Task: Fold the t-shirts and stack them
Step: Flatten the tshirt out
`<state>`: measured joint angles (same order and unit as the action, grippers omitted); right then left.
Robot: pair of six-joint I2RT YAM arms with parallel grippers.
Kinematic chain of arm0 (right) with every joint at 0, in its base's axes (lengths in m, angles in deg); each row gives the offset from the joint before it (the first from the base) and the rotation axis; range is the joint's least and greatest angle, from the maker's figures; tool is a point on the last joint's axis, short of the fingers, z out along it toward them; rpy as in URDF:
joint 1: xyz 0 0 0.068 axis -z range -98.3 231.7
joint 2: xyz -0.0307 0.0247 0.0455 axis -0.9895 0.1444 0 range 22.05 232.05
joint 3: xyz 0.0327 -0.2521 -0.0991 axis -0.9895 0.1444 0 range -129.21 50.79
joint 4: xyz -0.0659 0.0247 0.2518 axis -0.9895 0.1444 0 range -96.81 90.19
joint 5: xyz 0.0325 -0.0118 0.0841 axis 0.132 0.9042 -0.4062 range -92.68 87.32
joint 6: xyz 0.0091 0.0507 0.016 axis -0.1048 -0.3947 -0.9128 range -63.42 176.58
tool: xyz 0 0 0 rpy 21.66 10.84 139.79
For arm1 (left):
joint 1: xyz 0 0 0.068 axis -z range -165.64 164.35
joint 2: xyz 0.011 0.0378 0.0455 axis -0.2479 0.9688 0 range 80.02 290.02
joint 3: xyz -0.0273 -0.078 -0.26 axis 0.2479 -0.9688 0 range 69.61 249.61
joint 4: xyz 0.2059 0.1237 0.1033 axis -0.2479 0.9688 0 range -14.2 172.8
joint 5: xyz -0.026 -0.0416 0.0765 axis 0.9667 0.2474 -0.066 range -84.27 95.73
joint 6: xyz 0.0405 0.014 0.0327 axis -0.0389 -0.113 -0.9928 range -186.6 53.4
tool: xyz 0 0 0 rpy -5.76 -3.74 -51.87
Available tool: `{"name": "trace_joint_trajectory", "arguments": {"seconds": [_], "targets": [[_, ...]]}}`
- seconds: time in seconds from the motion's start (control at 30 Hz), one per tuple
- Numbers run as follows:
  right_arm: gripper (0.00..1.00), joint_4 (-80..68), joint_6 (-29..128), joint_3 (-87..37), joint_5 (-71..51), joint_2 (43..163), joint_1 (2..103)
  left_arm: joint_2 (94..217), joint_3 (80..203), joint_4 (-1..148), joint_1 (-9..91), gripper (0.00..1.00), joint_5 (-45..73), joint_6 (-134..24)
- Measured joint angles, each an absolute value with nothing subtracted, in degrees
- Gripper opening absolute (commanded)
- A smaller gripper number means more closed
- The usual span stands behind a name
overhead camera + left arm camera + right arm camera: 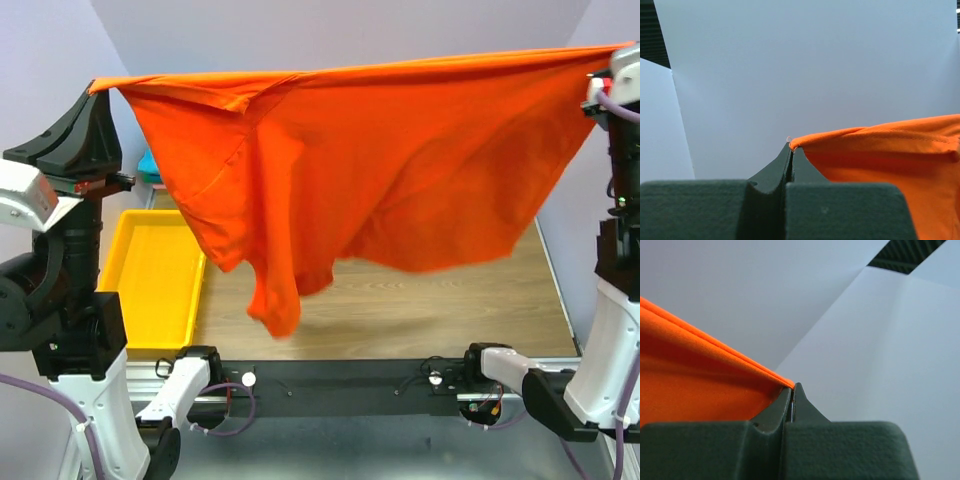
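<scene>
Now the orange-red t-shirt [380,170] hangs in the air between the two arms, above the bench [450,305], stretched from left to right like washing on a line. The left claw [791,148] is closed tight on one corner of the cloth, with only a small tip of fabric showing past its fingers. The right claw [792,388] is closed in the same way on a doubled edge at the other end. I think the arms hold it so high and so wide to let the cloth's own weight pull out the wrinkles, so that the shirt can then be laid flat for folding. The upper edge is almost straight, but the lower part sags unevenly, and one long part hangs low toward the left; whether it touches the bench I cannot tell. The yellow tray [150,290] lies at the left, apart from the shirt. In my judgement, the folding itself is not yet begun.
</scene>
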<state>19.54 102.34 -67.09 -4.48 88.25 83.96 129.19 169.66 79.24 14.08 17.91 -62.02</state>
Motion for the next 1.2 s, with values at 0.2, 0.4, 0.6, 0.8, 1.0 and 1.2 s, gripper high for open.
{"name": "trace_joint_trajectory", "arguments": {"seconds": [0.2,0.4,0.6,0.8,1.0,1.2], "targets": [[0.01,18.9,103.2,-54.6,-8.0,89.1,84.0,129.8,165.2,85.2,14.1,0.0,19.4,-62.5],[0.01,20.0,103.8,-37.7,-11.8,92.6,84.2,136.0,152.8,91.5,14.0,0.0,23.0,-61.6],[0.01,20.6,105.7,-26.8,-15.1,99.3,84.5,155.9,146.0,92.5,14.0,0.0,27.1,-58.2],[0.01,17.3,106.7,-24.0,-15.6,113.4,84.5,182.7,155.6,93.3,15.2,0.0,30.5,-56.4],[0.0,14.8,107.3,-26.7,-13.8,126.8,84.7,203.4,174.2,94.3,16.5,0.0,32.3,-55.9],[0.01,12.3,107.7,-36.2,-11.3,135.6,84.7,211.5,186.7,95.4,18.5,0.0,32.4,-56.9]]}}
